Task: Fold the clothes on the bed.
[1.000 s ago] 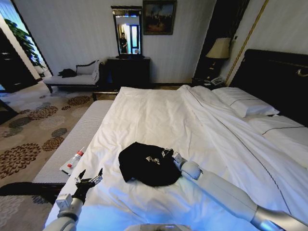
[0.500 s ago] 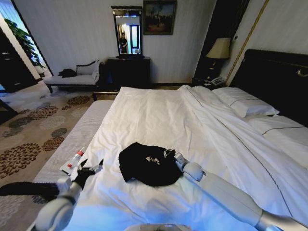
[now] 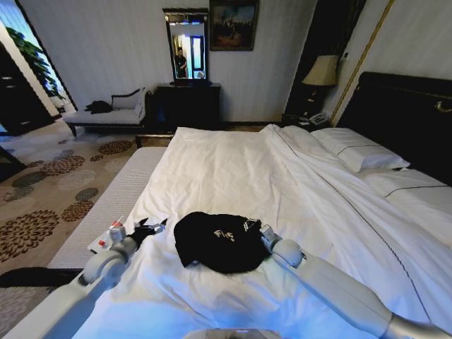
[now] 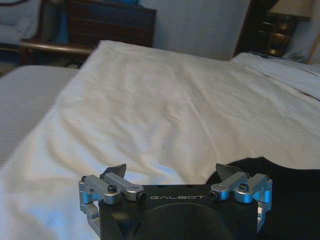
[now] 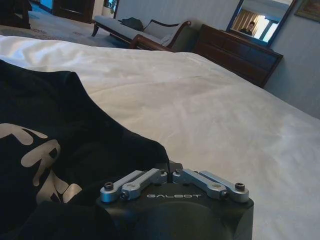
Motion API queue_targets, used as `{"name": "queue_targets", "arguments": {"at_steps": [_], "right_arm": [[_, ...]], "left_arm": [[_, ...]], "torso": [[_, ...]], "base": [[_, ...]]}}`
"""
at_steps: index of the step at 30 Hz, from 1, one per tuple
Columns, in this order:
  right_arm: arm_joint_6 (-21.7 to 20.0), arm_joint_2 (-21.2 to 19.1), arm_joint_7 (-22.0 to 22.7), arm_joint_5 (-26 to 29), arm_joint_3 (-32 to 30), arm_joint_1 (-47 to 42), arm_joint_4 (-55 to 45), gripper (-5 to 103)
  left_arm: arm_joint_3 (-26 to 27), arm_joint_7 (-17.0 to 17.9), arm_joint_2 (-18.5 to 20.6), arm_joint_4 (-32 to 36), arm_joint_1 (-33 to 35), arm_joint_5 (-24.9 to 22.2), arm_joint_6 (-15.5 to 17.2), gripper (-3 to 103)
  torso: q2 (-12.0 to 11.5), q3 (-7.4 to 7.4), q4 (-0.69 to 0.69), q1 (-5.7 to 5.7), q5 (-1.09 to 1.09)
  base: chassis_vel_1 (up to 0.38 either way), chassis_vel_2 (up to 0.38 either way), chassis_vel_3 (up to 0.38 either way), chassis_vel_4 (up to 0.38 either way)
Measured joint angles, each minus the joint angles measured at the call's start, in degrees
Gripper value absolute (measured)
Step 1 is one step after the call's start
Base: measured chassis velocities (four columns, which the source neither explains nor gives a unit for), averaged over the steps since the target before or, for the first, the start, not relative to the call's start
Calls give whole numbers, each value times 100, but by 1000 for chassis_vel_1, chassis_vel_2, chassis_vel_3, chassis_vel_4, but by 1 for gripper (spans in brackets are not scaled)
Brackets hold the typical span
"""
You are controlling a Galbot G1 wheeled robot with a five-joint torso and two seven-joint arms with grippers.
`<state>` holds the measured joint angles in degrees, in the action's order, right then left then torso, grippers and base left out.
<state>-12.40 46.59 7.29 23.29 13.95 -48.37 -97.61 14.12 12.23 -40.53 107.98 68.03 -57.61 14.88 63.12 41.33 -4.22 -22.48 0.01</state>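
Note:
The clothes, one black T-shirt [image 3: 212, 244] with white lettering, lie crumpled in a heap on the white bed [image 3: 233, 169], toward its near side. My right gripper [image 3: 254, 228] is at the shirt's right edge, its fingers shut on the dark fabric [image 5: 75, 150]; in the right wrist view the fingers [image 5: 171, 175] meet at the cloth's edge. My left gripper [image 3: 151, 229] hovers just left of the shirt, open with nothing between its fingers. In the left wrist view it [image 4: 171, 172] points across the duvet [image 4: 165, 100], the shirt [image 4: 285, 185] close beside one finger.
A grey striped bench [image 3: 116, 201] runs along the bed's left side, with a small red-and-white tube [image 3: 107, 238] on it. Pillows [image 3: 360, 152] and a dark headboard [image 3: 402, 106] are on the right. A chaise [image 3: 106, 113] and dresser [image 3: 187, 104] stand far off.
My left arm has reached forward and rightward from the bed's near-left corner to just beside the shirt's left edge. The right gripper has hardly moved.

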Motion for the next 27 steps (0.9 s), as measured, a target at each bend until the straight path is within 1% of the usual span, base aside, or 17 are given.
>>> {"name": "queue_targets", "arguments": {"at_steps": [2, 3, 8, 10, 14, 27], "right_arm": [[-10, 44, 5, 2, 3, 10, 32, 0], [-10, 44, 5, 2, 3, 10, 32, 0], [-21, 26, 22, 22, 5, 8, 36, 0], [-22, 23, 23, 24, 4, 6, 37, 0], [-27, 19, 30, 30, -2, 3, 37, 0], [-37, 1, 41, 33, -42, -43, 7, 0]], "left_arm": [[-398, 8, -141, -235, -329, -46, 25, 100], [-398, 8, -141, -235, -329, -46, 25, 100], [-946, 60, -442, -793, -790, -12, 48, 100], [-984, 70, -470, -838, -822, -4, 48, 100], [-1188, 124, -651, -1088, -1069, -35, 53, 100], [-1565, 133, -899, -1248, -1476, 6, 41, 100]], "torso": [[0, 0, 3, 0, 1], [0, 0, 3, 0, 1], [0, 0, 1, 0, 0], [0, 0, 2, 0, -1], [0, -1, 2, 0, 0], [0, 0, 2, 1, 0]], "base": [[0, 0, 0, 0], [0, 0, 0, 0], [0, 0, 0, 0], [0, 0, 0, 0], [0, 0, 0, 0], [0, 0, 0, 0]]}}
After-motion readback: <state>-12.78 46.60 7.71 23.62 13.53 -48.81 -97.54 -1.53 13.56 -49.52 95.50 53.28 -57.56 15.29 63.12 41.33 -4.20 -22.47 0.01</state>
